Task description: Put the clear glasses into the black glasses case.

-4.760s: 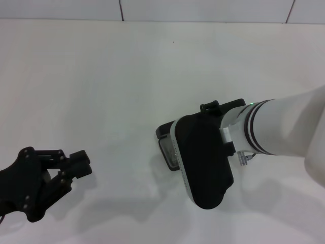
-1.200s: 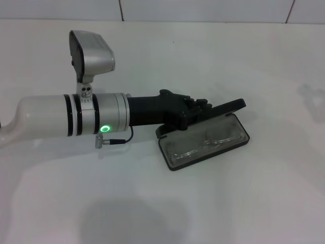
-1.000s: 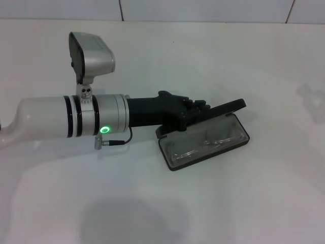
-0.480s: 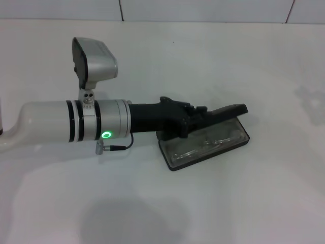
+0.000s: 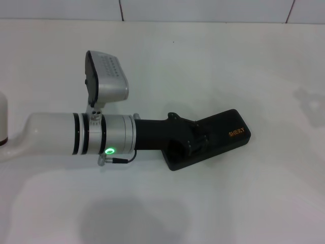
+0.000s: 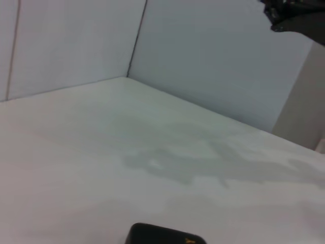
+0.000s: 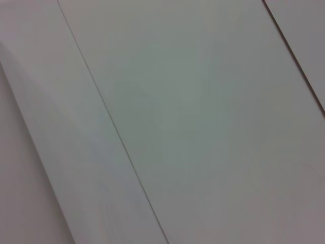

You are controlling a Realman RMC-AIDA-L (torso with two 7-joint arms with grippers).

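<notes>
Head view: black glasses case (image 5: 218,140) lying shut on the white tabletop (image 5: 203,61), lid down flat, orange lettering on the lid toward its right end. Set at a slant, right end farther from the robot than the left end. Clear glasses nowhere visible, hidden if inside the shut case. Left gripper (image 5: 195,142) reaching in from the left of the case, resting on the left part of the lid, touching it. Width of the jaws impossible to tell: black fingers merge with the black lid. Behind the gripper, white forearm with a green light lit on its wrist ring, short cable looped beneath, grey camera box standing up from the wrist, all to the left of the case. Right gripper out of sight in the head view.

Left wrist view: corner of the case (image 6: 162,235) with a trace of orange lettering at the lower edge of the picture, bare tabletop (image 6: 152,152) stretching beyond it to pale walls. Dark part of another mechanism at the far upper corner, too little shown to identify.

Right wrist view: only pale panels with thin seams.
</notes>
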